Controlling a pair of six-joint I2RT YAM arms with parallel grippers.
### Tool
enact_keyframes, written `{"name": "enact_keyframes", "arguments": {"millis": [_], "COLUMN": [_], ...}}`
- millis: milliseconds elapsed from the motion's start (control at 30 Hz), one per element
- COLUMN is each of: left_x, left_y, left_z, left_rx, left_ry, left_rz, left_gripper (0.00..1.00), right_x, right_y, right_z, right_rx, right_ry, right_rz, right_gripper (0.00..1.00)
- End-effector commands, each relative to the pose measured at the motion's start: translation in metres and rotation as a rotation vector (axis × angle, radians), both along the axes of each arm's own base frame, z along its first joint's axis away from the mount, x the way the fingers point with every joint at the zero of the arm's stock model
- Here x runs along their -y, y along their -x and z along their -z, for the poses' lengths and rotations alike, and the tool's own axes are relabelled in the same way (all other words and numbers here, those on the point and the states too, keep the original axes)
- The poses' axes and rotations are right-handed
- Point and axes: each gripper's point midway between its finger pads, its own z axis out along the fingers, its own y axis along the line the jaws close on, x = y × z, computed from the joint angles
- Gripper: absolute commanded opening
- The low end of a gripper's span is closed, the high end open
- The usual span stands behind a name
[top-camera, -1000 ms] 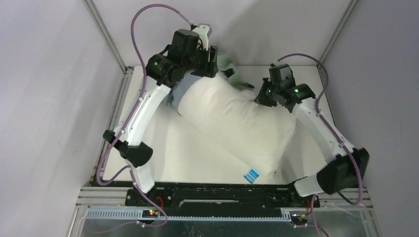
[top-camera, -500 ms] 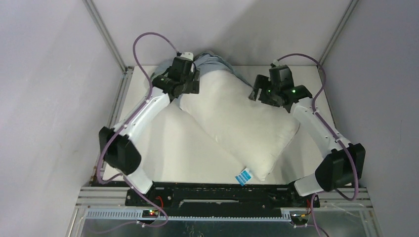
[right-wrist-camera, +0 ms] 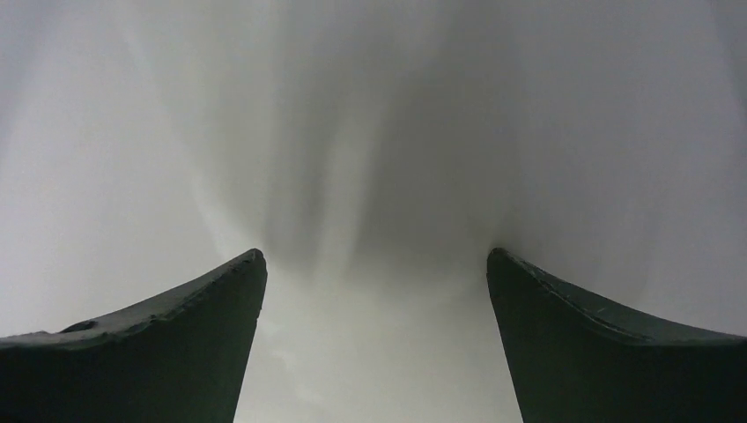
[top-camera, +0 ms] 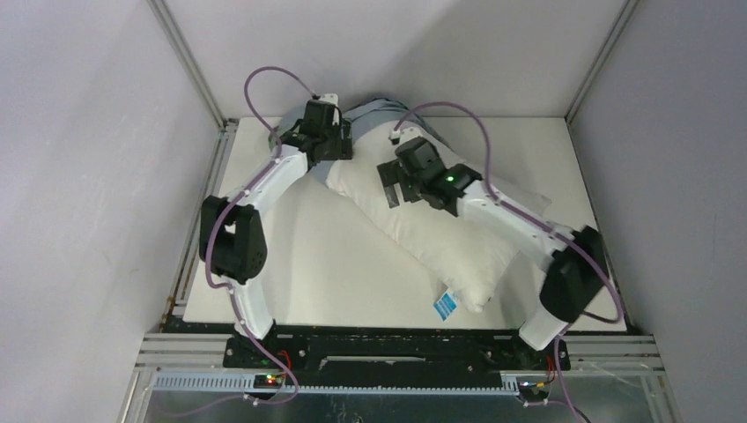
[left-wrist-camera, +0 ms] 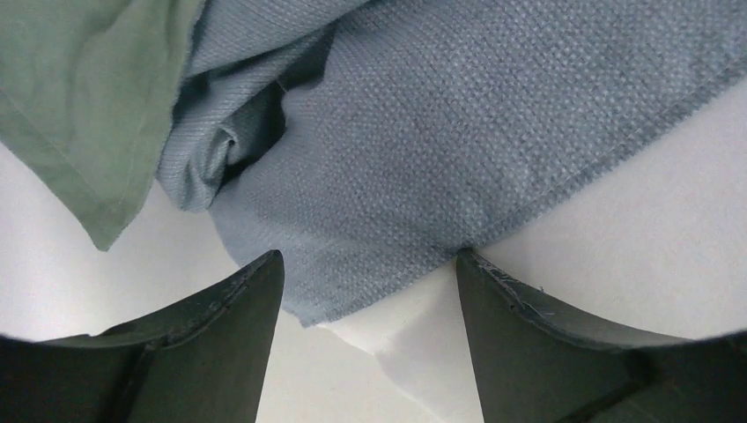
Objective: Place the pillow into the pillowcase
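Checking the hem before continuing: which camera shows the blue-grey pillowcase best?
Left wrist: the wrinkled blue-grey fabric pillowcase fills it, stitched hem and greenish inner side clear. Top external shows only a small patch at the far end; right wrist shows only the plump white pillow.

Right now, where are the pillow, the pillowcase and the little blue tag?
pillow [top-camera: 449, 251], top view, bare middle of its body.
pillowcase [left-wrist-camera: 440, 132], left wrist view, blue-grey outer cloth.
blue tag [top-camera: 444, 305], top view, printed face.
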Motion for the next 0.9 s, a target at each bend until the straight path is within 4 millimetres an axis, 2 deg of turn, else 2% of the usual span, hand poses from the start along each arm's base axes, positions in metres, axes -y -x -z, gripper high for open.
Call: {"name": "enact_keyframes", "arguments": {"millis": [0,100,133,233,333,500,700,767,867], "left_x": [0.022,0.014,0.012,0.009,0.002,-0.013,-0.012,-0.005,0.020], "left_y": [-0.011,-0.015,-0.016,-0.021,-0.026,-0.033,-0.036,-0.026,0.006], "left_z": [-0.018,-0.008,-0.005,0.003,0.008,-0.005,-0.029,-0.051,-0.108], "left_rx": [0.059,0.033,0.024,0.018,0.017,0.055,0.083,0.107,0.170], "left_ry": [0.101,0.060,0.044,0.013,-0.026,-0.092,-0.099,-0.088,-0.101], "left_rz": [0.052,0.018,0.015,0.011,-0.021,-0.077,-0.064,-0.037,0.054], "left_gripper": [0.76,0.75,0.74,0.69,0.59,0.35,0.01,0.00,0.00], "right_x": [0.013,0.021,0.022,0.024,0.029,0.039,0.043,0.044,0.046], "right_y": [-0.023,-0.028,-0.028,-0.027,-0.026,-0.024,-0.023,-0.023,-0.026], "right_z": [0.047,0.064,0.063,0.053,0.042,0.023,0.003,-0.010,-0.040], "right_rx": [-0.012,-0.054,-0.061,-0.051,-0.052,-0.046,-0.037,-0.024,0.011], "right_ry": [0.188,0.212,0.201,0.167,0.135,0.087,0.053,0.049,0.033], "right_rz": [0.059,0.100,0.106,0.131,0.163,0.190,0.210,0.219,0.236], "right_gripper": [0.97,0.86,0.76,0.33,0.01,0.00,0.00,0.00,0.00]}}
